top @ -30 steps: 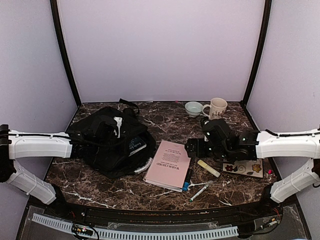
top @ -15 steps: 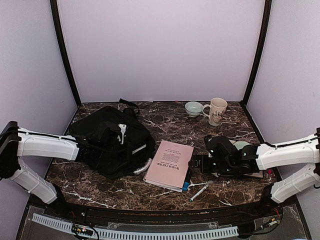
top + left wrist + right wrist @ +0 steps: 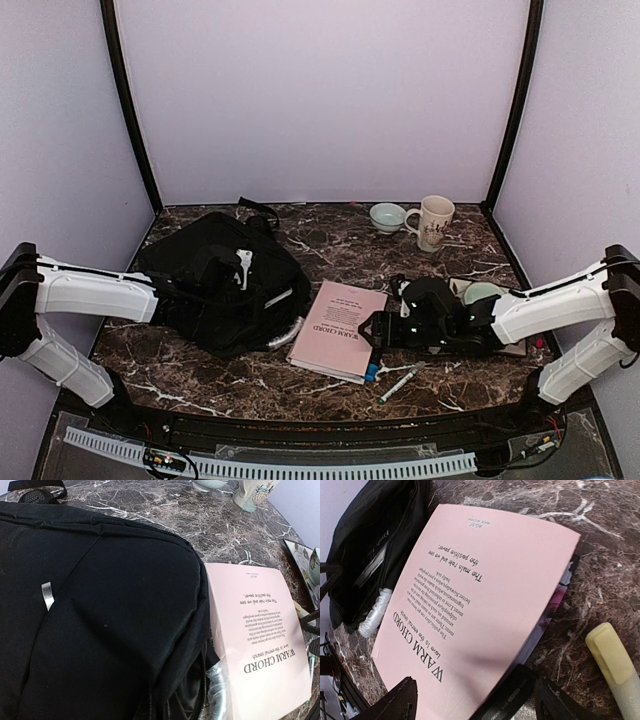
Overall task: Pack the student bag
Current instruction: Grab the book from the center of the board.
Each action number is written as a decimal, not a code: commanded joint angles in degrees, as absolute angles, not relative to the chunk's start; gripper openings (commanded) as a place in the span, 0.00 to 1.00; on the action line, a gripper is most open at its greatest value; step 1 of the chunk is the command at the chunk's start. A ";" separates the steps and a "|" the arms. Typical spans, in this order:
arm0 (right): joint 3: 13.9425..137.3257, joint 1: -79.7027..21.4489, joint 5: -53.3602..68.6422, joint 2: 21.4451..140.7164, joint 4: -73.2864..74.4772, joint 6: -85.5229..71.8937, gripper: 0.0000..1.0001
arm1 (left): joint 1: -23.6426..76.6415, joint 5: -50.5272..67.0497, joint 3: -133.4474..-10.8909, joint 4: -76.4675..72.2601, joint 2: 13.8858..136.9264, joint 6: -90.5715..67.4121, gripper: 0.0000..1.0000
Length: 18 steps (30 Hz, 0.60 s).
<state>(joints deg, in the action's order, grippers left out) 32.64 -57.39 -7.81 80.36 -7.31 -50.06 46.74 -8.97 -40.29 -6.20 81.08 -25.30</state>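
Student bag (image 3: 200, 300) lay at 9 o'clock on desk (image 3: 340, 240), mouth toward 3 o'clock. Soft, floppy, probably light; judged to sag unless held at zipper rim. Left end effector (image 3: 245, 285) together at bag; whether cloth pinched, could not tell. Right end effector (image 3: 475, 702) apart, straddling pink book (image 3: 470, 590) edge.

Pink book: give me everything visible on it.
The pink book is a thin, closed paperback with a plain pale-pink cover and black print, titled WARM CHORD. It lies flat on the marble table, its left edge against the black bag. Coloured pages show under its right edge. The right gripper, jaws open, sits at that edge.
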 commanded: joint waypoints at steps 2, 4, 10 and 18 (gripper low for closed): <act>32.18 -57.72 -4.13 84.55 -17.19 -51.74 0.73 | 46.41 -7.76 -39.22 -7.72 81.53 -25.11 0.00; 32.23 -57.74 -3.25 85.94 -19.22 -52.01 0.68 | 46.41 -7.09 -39.12 -8.39 82.08 -24.77 0.00; 30.41 -57.66 -1.68 87.39 -27.99 -51.83 0.34 | 46.41 -4.80 -38.81 -10.83 84.58 -24.82 0.00; 30.22 -57.03 3.23 90.53 -37.82 -51.85 0.00 | 46.49 1.43 -38.89 -15.09 87.38 -25.73 0.00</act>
